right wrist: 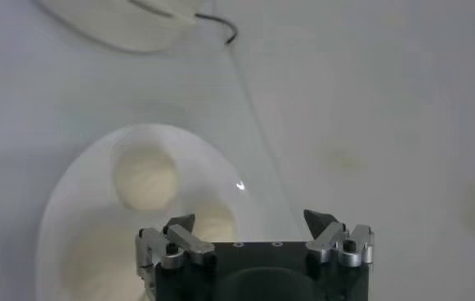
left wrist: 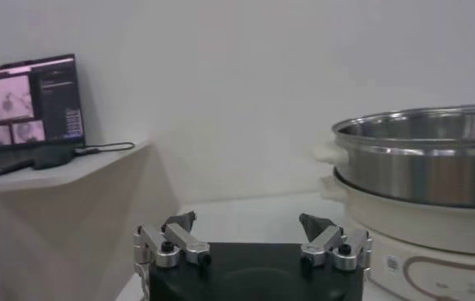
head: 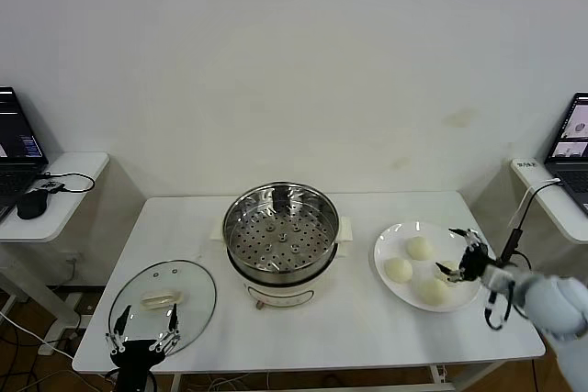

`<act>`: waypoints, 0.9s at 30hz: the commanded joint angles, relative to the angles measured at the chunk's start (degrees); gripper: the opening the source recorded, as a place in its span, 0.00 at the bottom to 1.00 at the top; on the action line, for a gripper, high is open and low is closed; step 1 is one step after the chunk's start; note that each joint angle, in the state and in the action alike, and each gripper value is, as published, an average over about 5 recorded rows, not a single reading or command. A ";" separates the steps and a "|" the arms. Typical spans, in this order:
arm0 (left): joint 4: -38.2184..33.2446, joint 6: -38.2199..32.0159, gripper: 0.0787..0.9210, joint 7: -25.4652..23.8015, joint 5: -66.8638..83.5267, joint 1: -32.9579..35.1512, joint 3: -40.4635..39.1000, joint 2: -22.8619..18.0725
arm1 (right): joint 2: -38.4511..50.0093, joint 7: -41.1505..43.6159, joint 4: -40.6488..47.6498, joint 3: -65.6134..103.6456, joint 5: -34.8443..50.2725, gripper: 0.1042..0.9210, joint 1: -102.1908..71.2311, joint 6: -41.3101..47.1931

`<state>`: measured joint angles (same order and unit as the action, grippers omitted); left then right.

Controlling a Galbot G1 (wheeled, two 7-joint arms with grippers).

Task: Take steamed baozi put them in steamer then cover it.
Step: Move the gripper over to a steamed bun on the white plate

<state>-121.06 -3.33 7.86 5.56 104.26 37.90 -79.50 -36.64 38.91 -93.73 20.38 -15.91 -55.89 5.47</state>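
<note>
Resting on a round plate (head: pixel 386 247), smooth domed baozi (head: pixel 419 248).

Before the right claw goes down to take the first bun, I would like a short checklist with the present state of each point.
1. Right claw open: ok, fingers stand wide apart.
2. Right claw over the flat white plate: ok, it hovers at the plate's right side.
3. Round cream-white buns free to take: ok, four show on the plate, one partly hidden by the claw.
4. Round shiny steel steamer uncovered: ok, perforated tray bare.
5. Round clear glass lid out of the way: ok, flat on the table left of the steamer.
6. Left claw clear of the path: ok, open, at the lid's near edge.
</note>
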 commanded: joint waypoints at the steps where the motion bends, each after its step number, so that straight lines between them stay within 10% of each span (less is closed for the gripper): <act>1: 0.00 0.27 0.88 0.88 -0.63 -0.04 0.51 0.02 | 5.47 21.83 19.87 -39.13 0.99 0.88 42.01 -1.01; 27: -0.01 0.79 0.88 0.84 -0.21 -0.63 2.94 0.77 | -13.65 23.65 45.39 -49.40 -3.65 0.88 51.03 -3.74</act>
<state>-121.05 -2.56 8.60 5.41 103.60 40.76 -78.77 -44.55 61.05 -57.48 -24.26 -17.00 -9.47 2.09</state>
